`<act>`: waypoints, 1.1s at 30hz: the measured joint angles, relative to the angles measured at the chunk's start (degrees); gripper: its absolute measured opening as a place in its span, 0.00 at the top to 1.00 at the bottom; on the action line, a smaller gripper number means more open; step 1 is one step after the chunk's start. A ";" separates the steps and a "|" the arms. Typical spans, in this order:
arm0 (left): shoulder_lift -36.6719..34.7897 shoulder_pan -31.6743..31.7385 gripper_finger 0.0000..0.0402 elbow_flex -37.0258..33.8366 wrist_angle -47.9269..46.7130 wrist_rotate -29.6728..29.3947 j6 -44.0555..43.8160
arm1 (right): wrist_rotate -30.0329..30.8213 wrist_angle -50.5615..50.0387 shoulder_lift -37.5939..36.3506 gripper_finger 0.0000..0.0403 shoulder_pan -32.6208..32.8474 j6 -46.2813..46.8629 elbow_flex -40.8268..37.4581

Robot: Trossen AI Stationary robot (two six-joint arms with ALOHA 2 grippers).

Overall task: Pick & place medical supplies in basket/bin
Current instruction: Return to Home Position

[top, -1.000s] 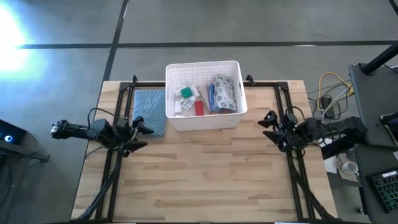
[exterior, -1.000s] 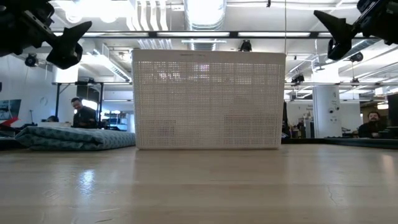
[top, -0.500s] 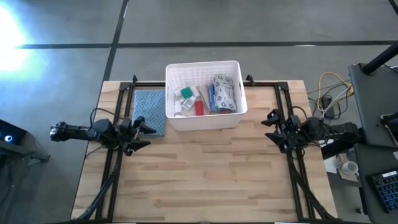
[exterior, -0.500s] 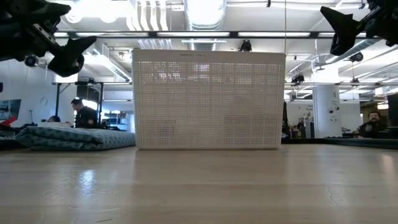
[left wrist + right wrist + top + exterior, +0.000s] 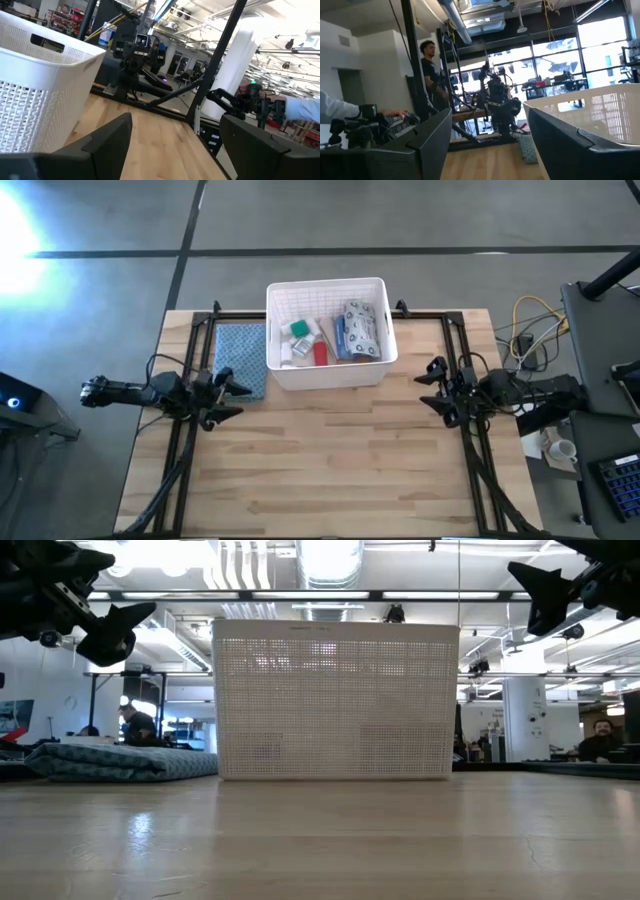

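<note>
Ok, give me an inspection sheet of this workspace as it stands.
Surface: wooden table, nothing loose in front of the bin.
Job's things: white bin at the far middle holds the supplies, among them a green-capped bottle, red tube and grey-white packet; none seen outside it.
Clutter: blue cloth beside the bin, on the left arm's side.
Tools: left tool and right tool open, empty, raised at the table's sides.
Cables: loose cables off the table's right edge.
Surroundings: person standing beyond the table.
</note>
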 joint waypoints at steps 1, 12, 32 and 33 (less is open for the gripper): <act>-0.19 0.00 0.30 -0.01 -0.04 -0.01 -0.02 | 0.00 -0.01 0.23 0.37 0.00 0.00 0.00; -2.09 3.53 0.30 -0.02 -0.76 0.00 0.00 | 0.13 -0.78 -0.85 0.39 -0.04 0.00 0.00; -2.15 15.04 0.30 -0.04 -1.31 -0.02 0.00 | 0.00 -21.91 -3.59 0.39 -4.37 -0.02 -0.04; -2.15 15.04 0.30 -0.04 -1.31 -0.02 0.00 | -0.02 -21.93 -3.59 0.39 -4.37 0.00 -0.04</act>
